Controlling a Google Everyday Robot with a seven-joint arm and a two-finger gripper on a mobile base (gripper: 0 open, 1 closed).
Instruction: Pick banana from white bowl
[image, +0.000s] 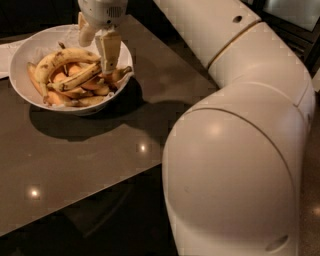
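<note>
In the upper left of the frame, the wide, glossy white bowl (22, 50) sits on the dark, polished tabletop (90, 150), holding several spotted yellow bananas (65, 57). The robot's cream two-finger gripper (100, 54) hangs over the bowl's right side, above the bananas. Whether it is released or grasping one, I cannot tell.

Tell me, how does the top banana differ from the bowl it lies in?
The top banana is long, curved, yellow with brown spots; the white bowl is round, plain and glossy. The banana lies on other bananas; the bowl stands on the table. The pincer hangs low over the bowl, by that banana's end.
</note>
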